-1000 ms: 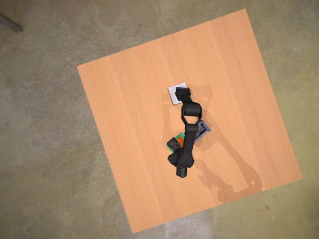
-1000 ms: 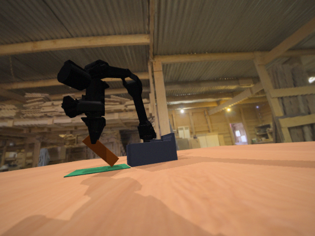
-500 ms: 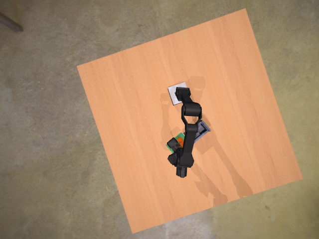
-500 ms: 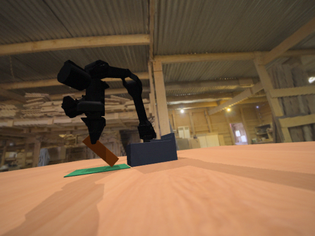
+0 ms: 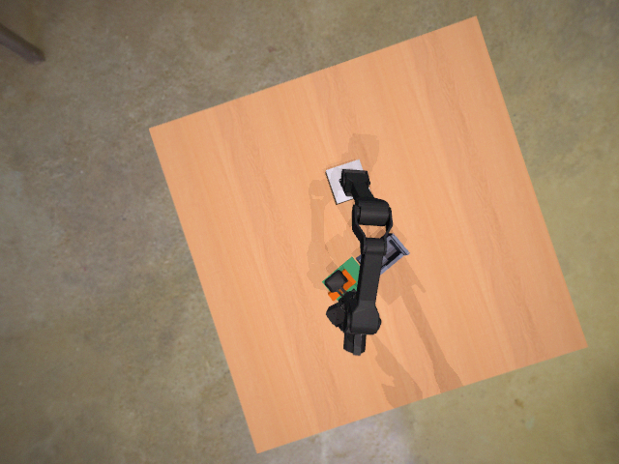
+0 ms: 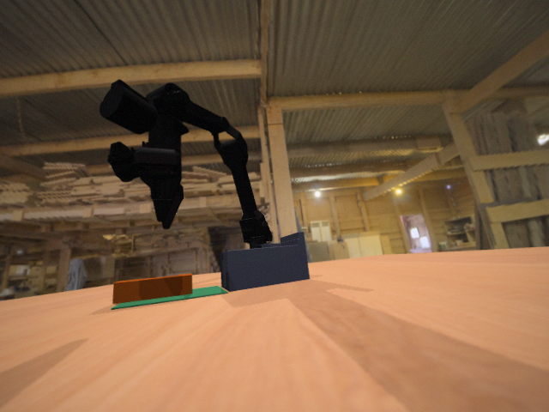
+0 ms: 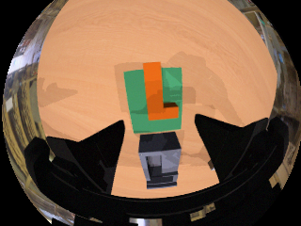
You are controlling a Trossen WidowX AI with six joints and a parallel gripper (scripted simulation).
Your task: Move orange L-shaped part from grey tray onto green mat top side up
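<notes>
The gripper (image 6: 166, 227) (image 7: 160, 121) has its two black fingers spread well apart, with nothing between them; they point downward and stand in the air above the green mat, clear of everything beneath. Below the fingertips, and beyond them in the wrist view, lies the orange L-shaped part (image 5: 348, 279) (image 6: 153, 287) (image 7: 153, 91); it rests flat on the green mat (image 5: 354, 264) (image 6: 207, 291) (image 7: 138, 101), out of the fingers' hold, its long bar running away from them and its short foot at the end nearer them in that view, turned toward the right-hand finger of the picture; the far end of the bar reaches slightly past the mat's edge.

In the wrist view the grey tray (image 5: 398, 249) (image 6: 266, 268) (image 7: 175, 157) shows in the gap between the fingers, on the table just beside the mat; its pocket is empty, the orange part lying wholly outside it. Farther out from the fingers, the black arm (image 5: 369, 279) (image 6: 202, 116) rises over the mat and passes above part of the tray in the top view, reaching back to its base by a white plate (image 5: 334, 187); the wooden table (image 5: 450, 199) (image 6: 354, 319) (image 7: 94, 47) spreads out around them all, under mat and tray alike.
</notes>
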